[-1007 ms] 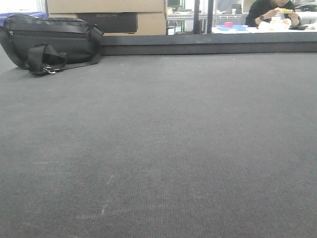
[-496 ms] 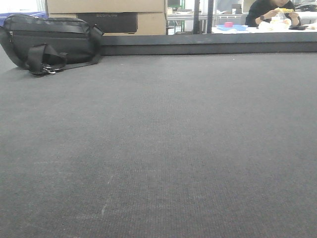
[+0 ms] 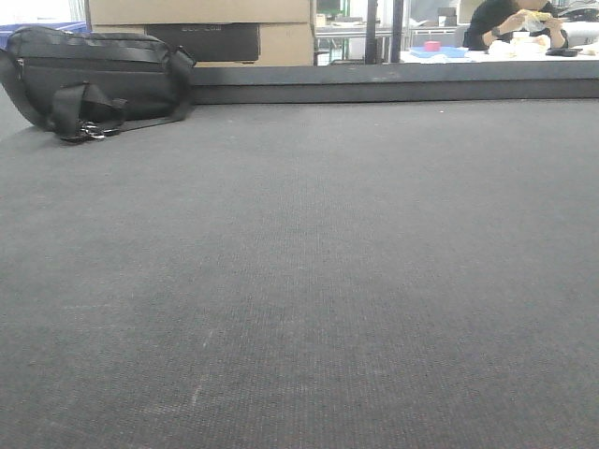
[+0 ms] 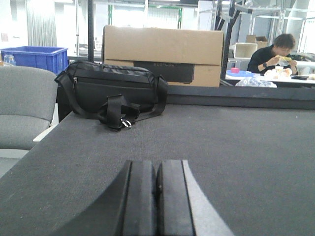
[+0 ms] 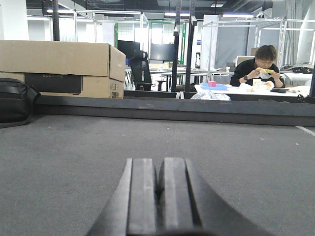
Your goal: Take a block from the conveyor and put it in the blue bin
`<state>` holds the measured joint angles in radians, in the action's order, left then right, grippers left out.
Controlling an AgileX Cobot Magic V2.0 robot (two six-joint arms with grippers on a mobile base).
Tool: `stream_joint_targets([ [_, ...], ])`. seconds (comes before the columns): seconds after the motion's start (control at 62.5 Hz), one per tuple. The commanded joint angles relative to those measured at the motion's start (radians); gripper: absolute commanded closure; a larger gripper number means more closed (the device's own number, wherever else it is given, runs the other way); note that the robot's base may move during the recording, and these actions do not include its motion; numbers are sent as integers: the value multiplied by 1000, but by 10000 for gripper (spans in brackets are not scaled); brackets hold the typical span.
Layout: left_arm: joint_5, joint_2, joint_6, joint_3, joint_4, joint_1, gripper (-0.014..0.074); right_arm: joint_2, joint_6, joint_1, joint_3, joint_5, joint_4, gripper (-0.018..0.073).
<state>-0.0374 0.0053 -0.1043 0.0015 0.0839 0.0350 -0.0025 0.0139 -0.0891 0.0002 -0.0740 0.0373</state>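
The dark grey woven conveyor [image 3: 309, 271] fills the front view, with a low dark rail [image 3: 393, 91] along its far edge. It also shows in the left wrist view [image 4: 236, 142] and in the right wrist view [image 5: 98, 147]. No block is in view on it. A blue bin [image 4: 34, 57] stands at the far left, beyond the belt. My left gripper [image 4: 157, 164] is shut and empty, low over the belt. My right gripper [image 5: 159, 162] is shut and empty, low over the belt. Neither gripper shows in the front view.
A black bag [image 3: 89, 79] lies on the belt at the far left, also seen in the left wrist view [image 4: 110, 93]. Cardboard boxes [image 4: 162, 54] stand behind the rail. A grey chair [image 4: 24, 105] is left of the belt. A person [image 5: 258, 66] sits at a far table.
The belt and the bag have not moved. Only the person at the far table has shifted their hands.
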Motion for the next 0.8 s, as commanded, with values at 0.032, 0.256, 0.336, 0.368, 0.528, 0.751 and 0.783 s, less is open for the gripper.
stream_joint_targets([
  [0.032, 60, -5, -2, -55, -56, -3, 707, 2, 3, 0, -16, 33, 15, 721],
  [0.256, 367, 37, -2, -329, -49, -3, 707, 28, 3, 0, -267, 353, 25, 721],
  [0.336, 486, 116, -2, -436, -49, -3, 707, 97, 3, 0, -365, 485, 55, 721],
  [0.368, 511, 149, -2, -472, -49, -3, 707, 136, 3, 0, -398, 539, 65, 721],
  [0.528, 676, 380, -2, -685, -51, -3, 707, 364, 3, 0, -576, 810, 79, 721],
  [0.751, 1023, 759, -2, -941, -84, -3, 707, 687, 3, 0, -772, 940, 79, 721],
  [0.783, 1044, 801, -2, -968, -84, -3, 707, 723, 3, 0, -791, 955, 79, 721],
])
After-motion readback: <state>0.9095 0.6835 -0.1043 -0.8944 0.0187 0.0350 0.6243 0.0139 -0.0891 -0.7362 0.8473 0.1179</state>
